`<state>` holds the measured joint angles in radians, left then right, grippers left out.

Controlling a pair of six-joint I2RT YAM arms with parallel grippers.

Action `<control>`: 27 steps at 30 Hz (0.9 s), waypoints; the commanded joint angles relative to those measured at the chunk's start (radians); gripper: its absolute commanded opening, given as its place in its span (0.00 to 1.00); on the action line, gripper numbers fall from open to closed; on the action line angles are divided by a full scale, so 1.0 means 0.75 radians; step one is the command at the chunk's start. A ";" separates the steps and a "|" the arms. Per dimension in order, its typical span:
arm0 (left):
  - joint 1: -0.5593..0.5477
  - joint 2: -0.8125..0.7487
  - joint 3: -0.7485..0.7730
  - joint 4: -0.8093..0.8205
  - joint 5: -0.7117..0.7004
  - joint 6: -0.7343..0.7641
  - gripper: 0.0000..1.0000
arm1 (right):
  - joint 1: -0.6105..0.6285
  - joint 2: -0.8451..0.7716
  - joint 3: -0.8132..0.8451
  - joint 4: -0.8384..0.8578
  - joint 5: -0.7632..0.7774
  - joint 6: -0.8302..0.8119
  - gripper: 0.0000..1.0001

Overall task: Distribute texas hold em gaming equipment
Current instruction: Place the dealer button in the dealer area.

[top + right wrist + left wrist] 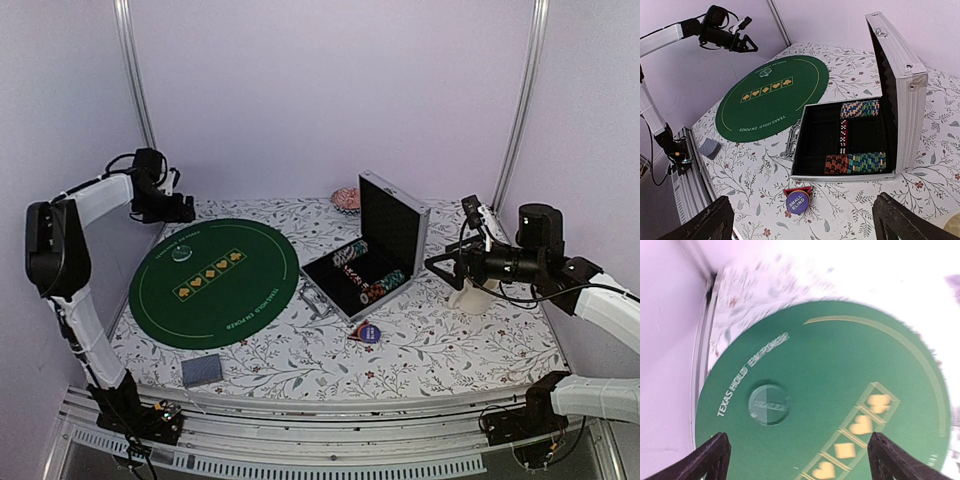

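Note:
Rows of striped poker chips lie in the open silver case, with a second row at its far side and red dice between. A purple "small blind" button lies on a red triangle in front of the case. A grey-blue card deck lies near the front left edge. A clear round button rests on the green round mat. My left gripper is open above the mat's far side. My right gripper is open, right of the case.
A cream mug stands under my right arm. A red-and-white patterned object lies behind the case. The table has a floral cloth. Metal frame posts stand at both back corners.

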<state>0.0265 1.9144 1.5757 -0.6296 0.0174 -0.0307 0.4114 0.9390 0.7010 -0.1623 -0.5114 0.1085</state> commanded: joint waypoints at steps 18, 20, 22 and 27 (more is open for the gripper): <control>-0.777 -0.700 -0.711 0.449 0.316 -0.143 0.98 | 0.452 0.415 0.368 -0.217 0.492 0.354 0.95; -0.781 -0.707 -0.701 0.437 0.338 -0.171 0.98 | 0.531 0.517 0.418 -0.291 0.598 0.382 0.94; -0.781 -0.733 -0.723 0.467 0.372 -0.194 0.98 | 0.590 0.630 0.471 -0.352 0.674 0.405 0.94; -0.781 -0.774 -0.761 0.502 0.355 -0.200 0.98 | 0.641 0.912 0.631 -0.502 0.747 0.419 0.92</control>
<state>-0.5529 1.3659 1.0233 -0.2970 0.2695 -0.1627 0.8738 1.5078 1.0908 -0.4000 -0.0689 0.3885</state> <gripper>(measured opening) 0.982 0.926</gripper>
